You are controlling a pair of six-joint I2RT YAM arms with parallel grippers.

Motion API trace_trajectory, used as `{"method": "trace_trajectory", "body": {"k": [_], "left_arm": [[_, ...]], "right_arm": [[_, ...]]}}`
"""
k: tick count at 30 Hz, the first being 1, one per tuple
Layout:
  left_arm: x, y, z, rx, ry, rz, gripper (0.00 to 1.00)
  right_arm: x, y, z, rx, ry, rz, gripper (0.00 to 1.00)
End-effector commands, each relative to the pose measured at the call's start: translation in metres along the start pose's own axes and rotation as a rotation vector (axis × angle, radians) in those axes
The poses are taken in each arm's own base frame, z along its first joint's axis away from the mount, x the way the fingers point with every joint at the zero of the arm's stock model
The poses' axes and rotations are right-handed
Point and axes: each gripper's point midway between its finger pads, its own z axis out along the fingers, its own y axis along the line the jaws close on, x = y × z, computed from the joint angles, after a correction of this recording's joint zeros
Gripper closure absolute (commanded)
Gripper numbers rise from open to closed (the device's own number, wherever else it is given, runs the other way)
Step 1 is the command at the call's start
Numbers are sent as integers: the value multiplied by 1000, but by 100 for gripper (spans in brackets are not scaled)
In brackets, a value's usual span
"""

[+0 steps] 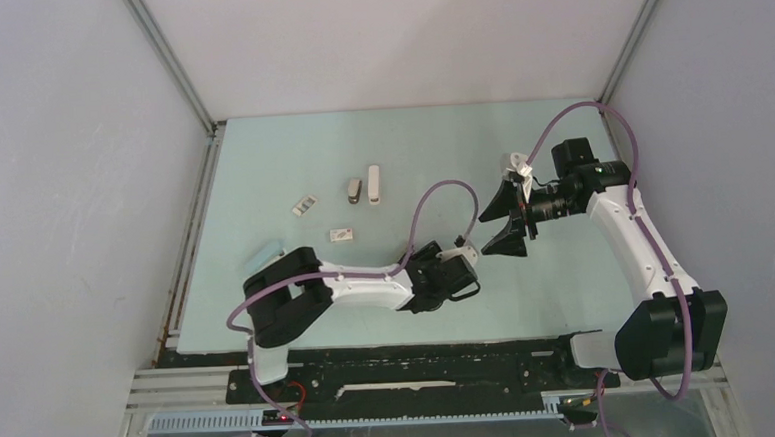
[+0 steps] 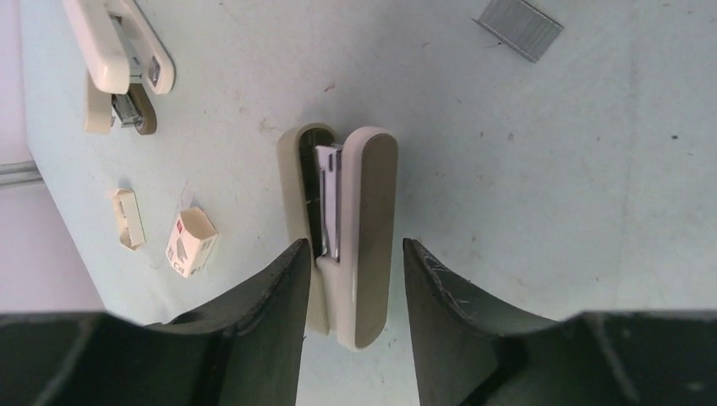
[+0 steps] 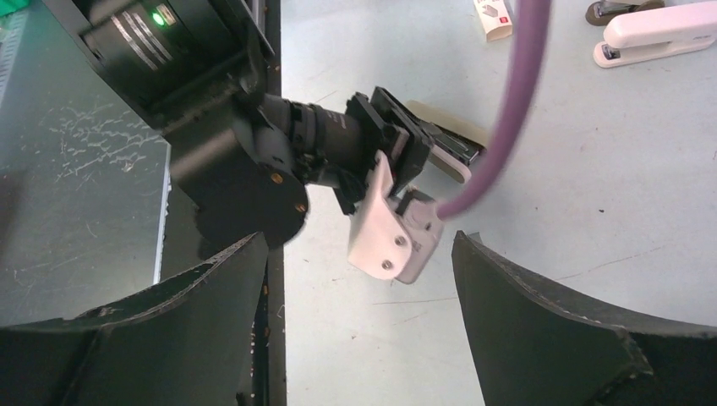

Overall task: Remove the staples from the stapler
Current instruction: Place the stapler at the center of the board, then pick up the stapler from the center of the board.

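Observation:
The stapler [image 2: 359, 237], grey-beige on top and white beneath, lies on its side on the pale green table. Its metal magazine [image 2: 329, 199] shows in the slot. My left gripper [image 2: 355, 247] straddles the stapler's near end with its jaws open. The left finger [image 2: 270, 296] sits close against the stapler and a gap shows on the right side. A grey strip of staples [image 2: 517, 28] lies loose on the table beyond it. My right gripper [image 3: 359, 241] hangs open and empty above the left wrist, where the stapler [image 3: 440, 127] pokes out. From above, the right gripper [image 1: 501, 223] hovers by the left wrist.
A slim white stapler [image 1: 373, 185] and a small darker one [image 1: 354, 189] lie at mid-table, with two small white boxes [image 1: 306, 206] [image 1: 341, 234] nearby. A light blue stapler [image 1: 265, 253] sits by the left arm's base. A purple cable [image 3: 516, 101] crosses the right wrist view.

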Motion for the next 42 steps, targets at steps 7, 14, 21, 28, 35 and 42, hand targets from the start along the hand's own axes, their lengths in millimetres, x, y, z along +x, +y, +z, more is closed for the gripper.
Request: {"method": "trace_trajectory", "body": {"k": [7, 14, 21, 28, 35, 42], "left_arm": [[-28, 23, -57, 113, -193, -272, 45], [-29, 36, -87, 199, -324, -420, 38], [-19, 53, -108, 230, -447, -577, 25], [-3, 64, -110, 328, -524, -761, 23], [13, 76, -112, 445, -625, -964, 20], [27, 74, -108, 499, -641, -1052, 17]], "right_arm": [[-3, 3, -1, -9, -20, -24, 10], [-2, 3, -1, -15, -20, -23, 10], [1, 4, 2, -30, -12, -22, 10], [10, 5, 15, -42, 47, -40, 10], [19, 3, 33, -36, 124, -82, 10], [26, 8, 49, -72, 170, -73, 10]]}}
